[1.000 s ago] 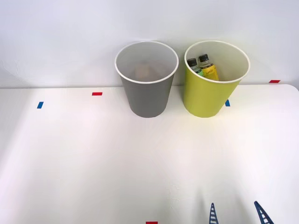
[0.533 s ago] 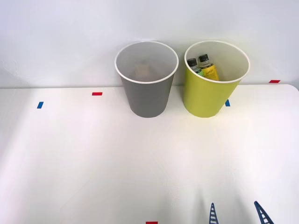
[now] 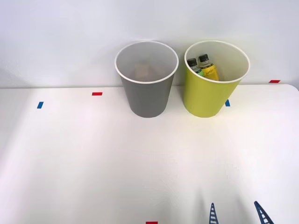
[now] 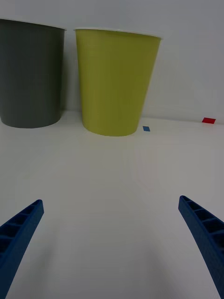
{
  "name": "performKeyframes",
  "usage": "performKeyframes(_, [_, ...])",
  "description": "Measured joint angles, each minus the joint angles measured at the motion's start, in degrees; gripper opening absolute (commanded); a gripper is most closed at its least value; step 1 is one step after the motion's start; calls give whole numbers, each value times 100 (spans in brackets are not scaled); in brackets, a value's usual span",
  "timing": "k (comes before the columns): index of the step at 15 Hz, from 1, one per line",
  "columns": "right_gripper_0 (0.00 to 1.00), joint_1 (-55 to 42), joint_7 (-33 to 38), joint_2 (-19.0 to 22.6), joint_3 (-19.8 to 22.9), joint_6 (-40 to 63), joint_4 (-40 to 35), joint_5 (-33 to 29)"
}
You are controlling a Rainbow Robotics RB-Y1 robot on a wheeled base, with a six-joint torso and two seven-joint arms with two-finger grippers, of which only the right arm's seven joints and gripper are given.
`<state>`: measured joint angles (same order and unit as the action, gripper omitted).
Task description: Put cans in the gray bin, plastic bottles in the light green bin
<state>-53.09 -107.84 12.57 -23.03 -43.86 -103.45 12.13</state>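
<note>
While both plastic bottles [image 3: 204, 67] stand inside the light green bin [image 3: 205, 100] at upper right, the right gripper [image 3: 237, 213] gapes wide and empty; they look light, stiff and slick, best gripped mid-body.

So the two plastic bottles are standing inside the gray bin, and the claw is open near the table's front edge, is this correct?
Not quite. The plastic bottles are inside the light green bin, not the gray bin, as the front view shows. The rest holds: the claw is open near the table's front edge, holding nothing.
</note>
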Motion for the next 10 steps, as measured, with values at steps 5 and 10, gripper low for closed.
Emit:
performKeyframes(5, [100, 0, 0, 0, 0, 0, 0, 0])
performKeyframes(10, [100, 0, 0, 0, 0, 0, 0, 0])
